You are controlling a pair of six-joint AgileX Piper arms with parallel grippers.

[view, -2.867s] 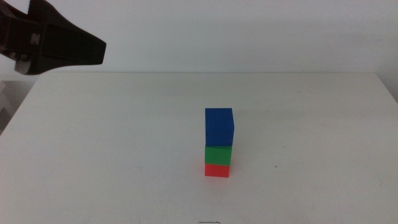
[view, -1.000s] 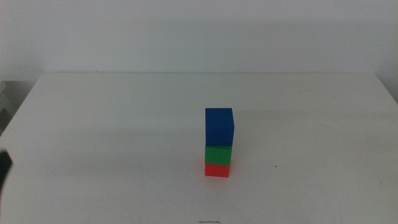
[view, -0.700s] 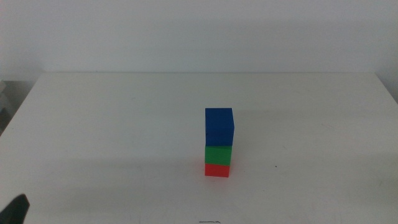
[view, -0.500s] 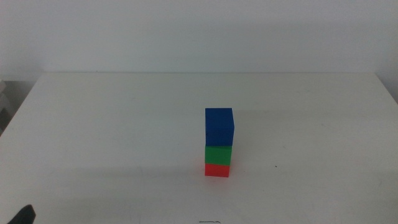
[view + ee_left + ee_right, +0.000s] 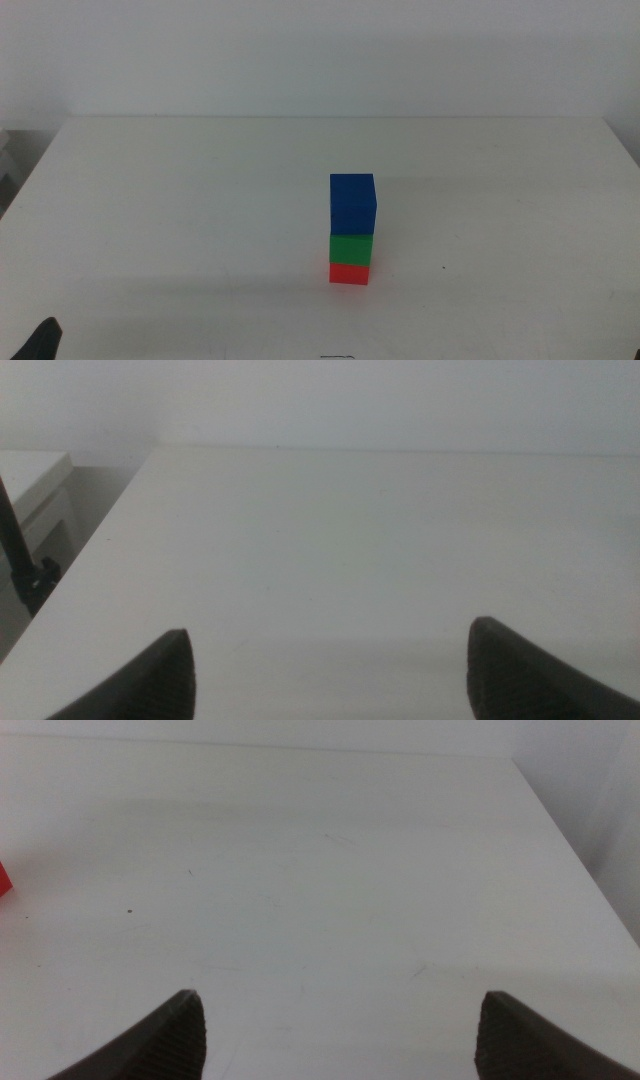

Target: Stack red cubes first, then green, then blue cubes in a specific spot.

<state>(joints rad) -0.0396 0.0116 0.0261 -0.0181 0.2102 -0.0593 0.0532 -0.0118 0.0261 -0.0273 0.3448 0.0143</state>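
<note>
Already the tower stands built: the red cube (image 5: 349, 273) sits on the table (image 5: 180, 200) just right of centre, toward four o'clock from the middle of the table; the green cube (image 5: 351, 248) rests on it and the blue cube (image 5: 352, 203) caps the pile. All three look squarely aligned, though the blue one seems to overhang very slightly toward three o'clock. Nothing touches the stack.

What remains, by my judgement, is only a clean retreat. The left gripper (image 5: 330, 670) hangs over bare table with its jaws spread wide and nothing between them; in the middle view only a dark tip of it shows at seven o'clock. The right gripper (image 5: 340, 1030) is likewise parted and empty, waiting off toward three o'clock, with a sliver of red visible at the edge of its wrist view. To finish well, both arms should keep low and wide of the tower, avoiding any sweep across the centre, since a light brush on the blue cube would likely topple it.

Compared with nearly three seconds ago, the left gripper has left its high place at ten o'clock and dropped to the bottom corner; the cubes have not shifted.
</note>
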